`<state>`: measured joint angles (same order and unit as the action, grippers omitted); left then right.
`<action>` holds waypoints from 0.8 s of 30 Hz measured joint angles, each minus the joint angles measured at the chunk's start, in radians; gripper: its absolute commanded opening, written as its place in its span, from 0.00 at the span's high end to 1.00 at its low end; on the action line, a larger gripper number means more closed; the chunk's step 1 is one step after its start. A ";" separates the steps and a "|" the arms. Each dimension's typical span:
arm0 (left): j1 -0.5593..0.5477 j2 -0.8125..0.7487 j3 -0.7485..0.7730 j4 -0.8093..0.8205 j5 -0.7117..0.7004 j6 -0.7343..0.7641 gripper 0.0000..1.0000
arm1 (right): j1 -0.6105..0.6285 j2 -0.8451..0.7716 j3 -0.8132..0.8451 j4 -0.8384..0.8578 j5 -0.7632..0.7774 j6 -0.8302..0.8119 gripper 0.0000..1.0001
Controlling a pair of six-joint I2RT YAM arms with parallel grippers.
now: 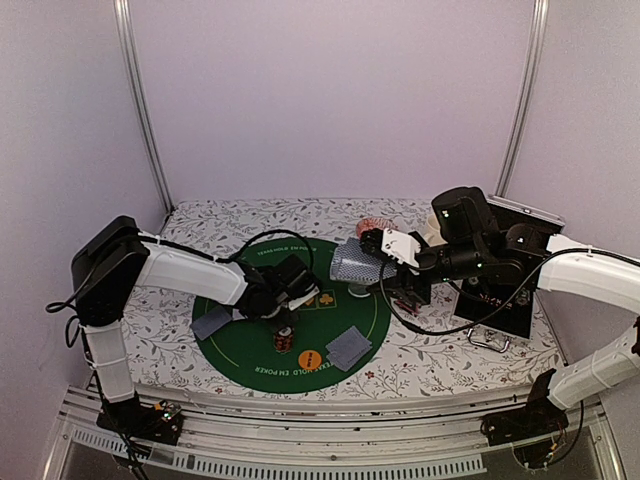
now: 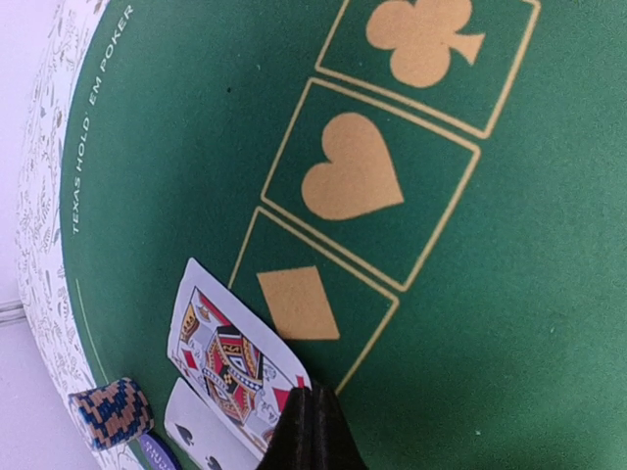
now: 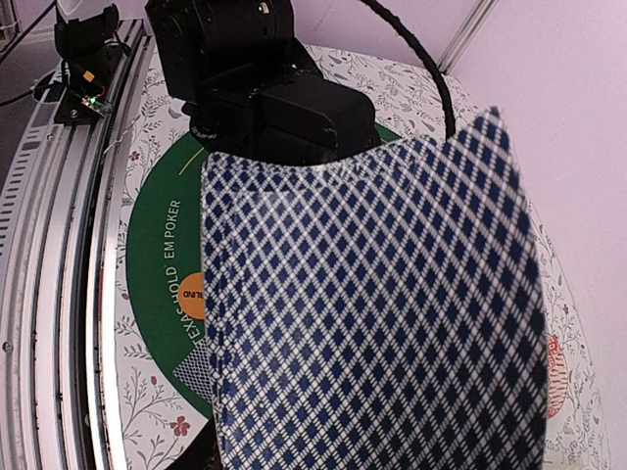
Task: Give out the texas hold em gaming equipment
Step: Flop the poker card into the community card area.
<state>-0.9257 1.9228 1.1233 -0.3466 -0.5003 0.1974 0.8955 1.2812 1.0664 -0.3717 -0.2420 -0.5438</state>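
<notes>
My right gripper (image 1: 370, 263) is shut on a deck of grey-blue-backed playing cards (image 1: 353, 265), held above the green poker mat (image 1: 240, 350). In the right wrist view the deck (image 3: 372, 313) hides the fingers. My left gripper (image 2: 312, 431) is shut low over the mat's middle (image 1: 285, 318), its tips at the corner of a face-up court card (image 2: 230, 357). A second face-up card (image 2: 201, 431) lies beside that one. A striped chip stack (image 2: 113, 413) stands close by (image 1: 285, 342). Face-down cards lie at the mat's left (image 1: 212, 322) and front right (image 1: 348, 347), near an orange button (image 1: 309, 357).
A pink-patterned bowl (image 1: 375, 222) sits at the back behind the deck. A black case (image 1: 495, 310) occupies the right side under my right arm. The flowered tablecloth (image 1: 430, 350) surrounds the mat. Suit boxes (image 2: 353, 181) are printed on the mat ahead of my left fingers.
</notes>
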 measured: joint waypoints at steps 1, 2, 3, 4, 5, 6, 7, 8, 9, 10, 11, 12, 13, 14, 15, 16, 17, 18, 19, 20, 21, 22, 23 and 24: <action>0.000 0.000 0.001 -0.006 0.001 -0.002 1.00 | 0.000 0.000 0.000 -0.002 0.000 0.000 0.57; 0.000 0.000 0.002 -0.011 0.003 -0.004 1.00 | 0.000 0.000 0.000 -0.003 0.000 0.000 0.57; 0.000 0.000 0.003 -0.014 0.004 -0.005 1.00 | 0.000 0.000 0.000 -0.003 0.000 0.000 0.57; 0.000 0.000 0.004 -0.019 0.008 -0.006 1.00 | 0.000 0.000 0.000 -0.003 0.000 0.000 0.57; 0.000 0.000 0.005 -0.022 0.011 -0.008 0.96 | 0.000 0.000 0.000 -0.003 0.000 0.000 0.57; 0.000 0.000 0.006 -0.026 0.015 -0.008 0.92 | 0.000 0.000 0.000 -0.003 0.000 0.000 0.57; 0.000 0.000 0.007 -0.031 0.018 -0.008 0.89 | 0.000 0.000 0.000 -0.003 0.000 0.000 0.57; 0.000 0.000 0.008 -0.035 0.020 -0.010 0.86 | 0.000 0.000 0.000 -0.003 0.000 0.000 0.57; 0.000 0.000 0.009 -0.039 0.023 -0.010 0.84 | 0.000 0.000 0.000 -0.003 0.000 0.000 0.57; 0.000 0.000 0.010 -0.042 0.023 -0.010 0.82 | 0.000 0.000 0.000 -0.003 0.000 0.000 0.57; 0.000 0.000 0.011 -0.046 0.026 -0.012 0.80 | 0.000 0.000 0.000 -0.003 0.000 0.000 0.57; 0.000 0.000 0.012 -0.050 0.027 -0.012 0.78 | 0.000 0.000 0.000 -0.003 0.000 0.000 0.57; 0.000 0.000 0.013 -0.055 0.029 -0.013 0.76 | 0.000 0.000 0.000 -0.003 0.000 0.000 0.57; 0.000 0.000 0.014 -0.061 0.031 -0.014 0.76 | 0.000 0.000 0.000 -0.003 0.000 0.000 0.57; 0.000 0.000 0.015 -0.064 0.033 -0.015 0.75 | 0.000 0.000 0.000 -0.003 0.000 0.000 0.57; 0.000 0.000 0.015 -0.066 0.035 -0.015 0.75 | 0.000 0.000 0.000 -0.004 0.000 0.000 0.57; -0.001 0.000 0.016 -0.068 0.036 -0.016 0.75 | 0.000 0.000 0.000 -0.004 0.000 0.000 0.57; -0.001 0.000 0.018 -0.070 0.038 -0.016 0.75 | 0.000 0.000 0.000 -0.004 0.000 0.000 0.57; -0.001 0.000 0.019 -0.073 0.040 -0.016 0.75 | 0.000 0.000 0.000 -0.004 0.000 0.000 0.57; -0.001 0.000 0.021 -0.076 0.042 -0.016 0.75 | 0.000 0.000 0.000 -0.004 0.000 0.000 0.57; -0.001 0.000 0.023 -0.079 0.044 -0.016 0.75 | 0.000 0.000 0.000 -0.004 0.000 0.000 0.57; -0.001 0.000 0.023 -0.079 0.047 -0.016 0.75 | 0.000 0.000 0.000 -0.004 0.000 0.000 0.57; -0.001 -0.001 0.024 -0.082 0.049 -0.016 0.75 | 0.000 0.000 0.000 -0.004 0.000 0.000 0.57; -0.001 -0.003 0.025 -0.084 0.053 -0.017 0.74 | 0.000 0.000 0.000 -0.004 0.000 -0.001 0.57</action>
<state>-0.9264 1.9194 1.1484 -0.4301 -0.4477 0.1806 0.8955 1.2812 1.0664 -0.3759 -0.2420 -0.5446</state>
